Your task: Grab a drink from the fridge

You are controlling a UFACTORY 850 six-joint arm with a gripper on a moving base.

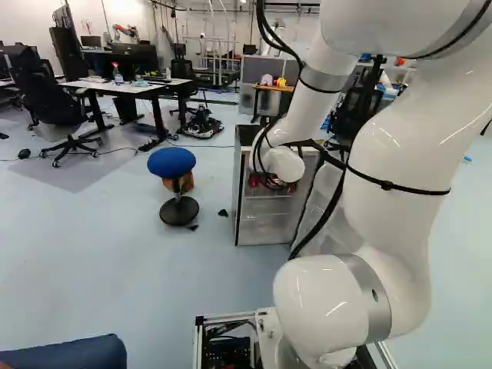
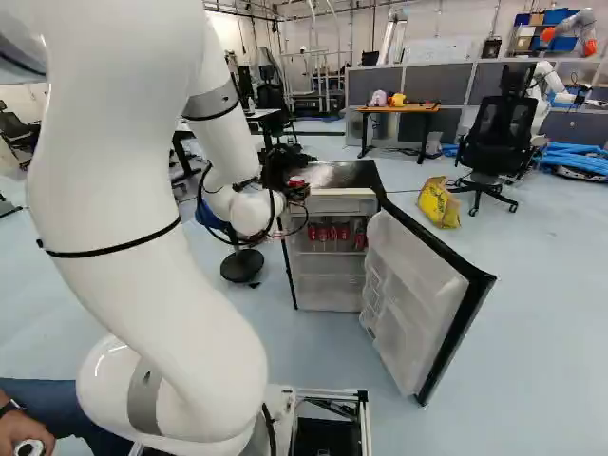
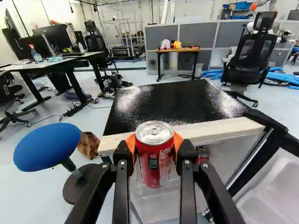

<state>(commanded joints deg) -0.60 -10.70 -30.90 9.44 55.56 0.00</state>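
In the right base view my gripper [image 2: 293, 190] is at the front top edge of the small fridge [image 2: 329, 175], partly hidden by arm and cables. The wrist view shows the gripper [image 3: 154, 151] shut on an upright red drink can [image 3: 154, 161], an orange pad against each side. Behind this can lie the fridge's pale front edge and black top. More red cans [image 2: 326, 234] stand inside on a shelf. The fridge door [image 2: 408, 294] is wide open, swung out to the right in the right base view.
A blue stool [image 1: 171, 161] stands beside the fridge. A yellow bag [image 2: 439, 202] lies on the floor beyond the door, near a black chair [image 2: 498, 138]. Another robot [image 2: 545, 87] is at the back. A person's hand [image 2: 27, 432] and leg are close beside my base.
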